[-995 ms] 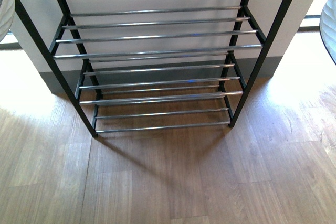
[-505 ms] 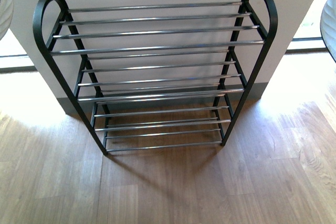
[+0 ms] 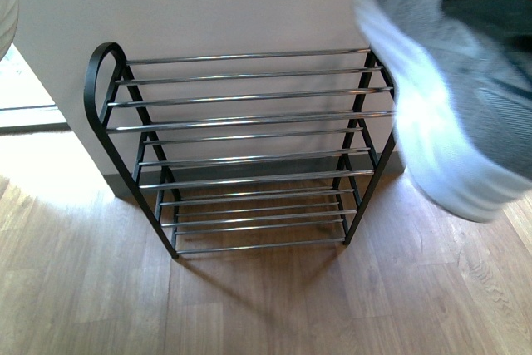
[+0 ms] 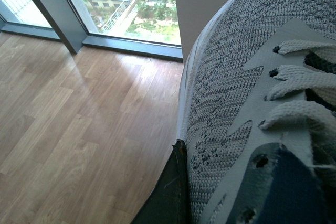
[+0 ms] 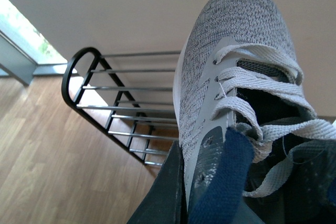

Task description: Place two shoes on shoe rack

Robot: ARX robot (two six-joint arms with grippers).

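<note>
Pinching the grey sneaker (image 5: 231, 51) by its collar, right hand (image 5: 202, 192) holds it toe outward.

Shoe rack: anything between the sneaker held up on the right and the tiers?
Nothing visible. The grey sneaker hangs in the air at the right end of the shoe rack, nearer the camera; the bars in view carry no shoes.
</note>
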